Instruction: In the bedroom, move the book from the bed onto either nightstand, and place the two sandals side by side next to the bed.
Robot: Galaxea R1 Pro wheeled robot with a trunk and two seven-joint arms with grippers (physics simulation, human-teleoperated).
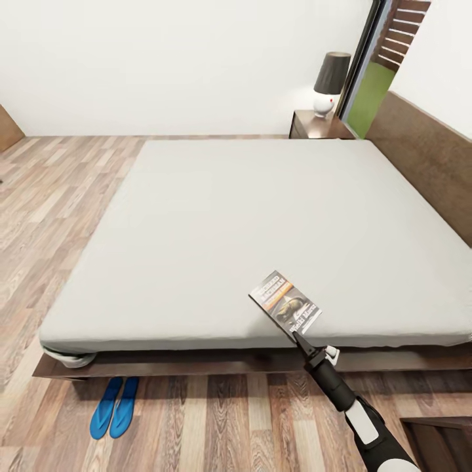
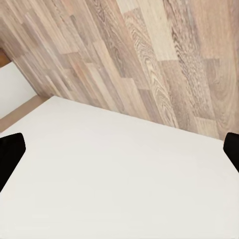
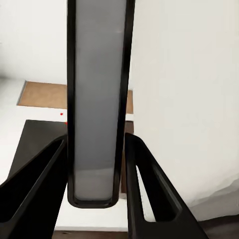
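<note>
One bed (image 1: 216, 229), one book (image 1: 285, 303), two sandals (image 1: 115, 406) (lying paired), two nightstands (image 1: 314, 126), one lamp (image 1: 330, 82).

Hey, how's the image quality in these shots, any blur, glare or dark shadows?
Head view: even light, soft rendering, the book lettering smeared, dark shadow under the bed. Right wrist view: the book's edge looms close between the right end effector fingers. Left wrist view: pale surface featureless, floor grain crisp.

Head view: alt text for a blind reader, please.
The right end effector holds the book at its edge above the near edge of the bed. Two blue sandals lie side by side on the wood floor by the bed's near corner; a nightstand with a lamp stands beyond.
</note>
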